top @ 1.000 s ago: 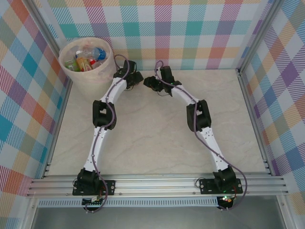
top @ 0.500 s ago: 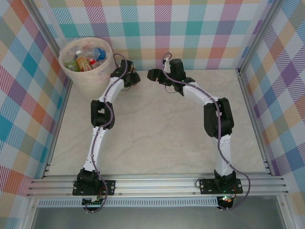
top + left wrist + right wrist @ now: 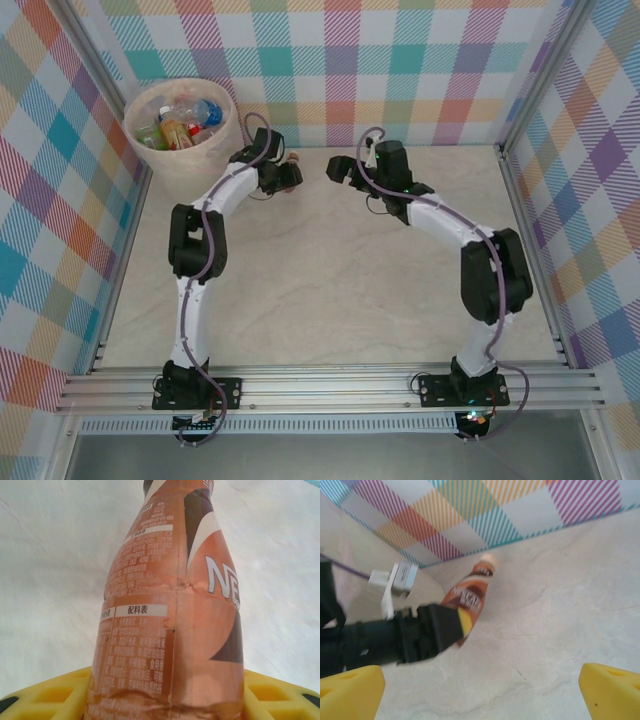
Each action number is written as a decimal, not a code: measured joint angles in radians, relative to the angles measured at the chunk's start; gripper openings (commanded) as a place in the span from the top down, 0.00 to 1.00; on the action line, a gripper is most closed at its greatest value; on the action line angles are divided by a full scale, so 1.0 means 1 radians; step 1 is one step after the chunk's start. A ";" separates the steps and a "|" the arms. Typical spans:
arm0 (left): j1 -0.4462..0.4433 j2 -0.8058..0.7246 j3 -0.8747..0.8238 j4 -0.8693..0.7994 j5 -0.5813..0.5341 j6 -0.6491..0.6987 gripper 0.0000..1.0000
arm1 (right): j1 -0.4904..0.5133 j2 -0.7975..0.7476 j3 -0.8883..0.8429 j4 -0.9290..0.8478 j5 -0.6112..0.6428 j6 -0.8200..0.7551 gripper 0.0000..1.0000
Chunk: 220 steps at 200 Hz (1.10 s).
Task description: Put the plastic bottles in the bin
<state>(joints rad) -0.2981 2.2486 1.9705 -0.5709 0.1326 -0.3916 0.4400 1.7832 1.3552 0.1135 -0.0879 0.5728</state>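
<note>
My left end effector (image 3: 287, 176) pinches the brown bottle (image 3: 170, 630) around its body, cap pointing away, ready to carry to the bin (image 3: 190, 168) close by. That arm stretches forward, elbow bent left. My right end effector (image 3: 336, 168) hangs spread and empty over the bench (image 3: 330, 270).

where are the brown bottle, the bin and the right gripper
brown bottle (image 3: 470, 600): right wrist view, on its label
bin (image 3: 188, 168): top view, on its outer wall
right gripper (image 3: 481, 680): right wrist view, midway between its yellow fingertips
</note>
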 measured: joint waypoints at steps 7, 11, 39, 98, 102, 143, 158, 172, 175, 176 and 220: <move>-0.009 -0.061 -0.051 0.004 0.002 0.003 0.56 | 0.000 -0.030 -0.020 0.010 0.015 0.003 0.00; -0.014 -0.098 -0.080 0.006 0.002 0.005 0.56 | 0.000 -0.049 -0.032 0.015 0.026 0.003 0.00; -0.031 -0.332 -0.211 0.023 0.005 0.026 0.56 | 0.000 -0.152 -0.099 0.036 0.073 0.011 0.00; -0.020 -0.656 -0.225 -0.037 -0.146 0.101 0.55 | 0.000 -0.264 -0.195 0.042 0.119 0.010 0.00; -0.019 -0.666 -0.225 -0.041 -0.164 0.102 0.55 | 0.000 -0.268 -0.197 0.042 0.120 0.010 0.00; 0.034 -0.735 -0.224 -0.043 -0.374 0.111 0.56 | 0.000 -0.288 -0.200 0.040 0.126 0.009 0.00; 0.060 -0.737 -0.218 -0.034 -0.442 0.109 0.56 | 0.000 -0.288 -0.201 0.039 0.126 0.008 0.00; 0.086 -0.737 -0.213 -0.026 -0.483 0.100 0.55 | 0.000 -0.288 -0.203 0.033 0.126 0.000 0.00; 0.092 -0.737 -0.212 -0.026 -0.491 0.099 0.55 | 0.000 -0.288 -0.204 0.032 0.126 -0.003 0.00; 0.093 -0.737 -0.212 -0.026 -0.493 0.098 0.55 | 0.000 -0.288 -0.204 0.032 0.126 -0.003 0.00; 0.146 -0.690 -0.138 -0.032 -0.607 0.043 0.54 | 0.000 -0.290 -0.220 0.013 0.131 -0.030 0.00</move>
<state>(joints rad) -0.1520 1.5585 1.8328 -0.6025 -0.4744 -0.3489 0.4400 1.4933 1.1351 0.1265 0.0433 0.5426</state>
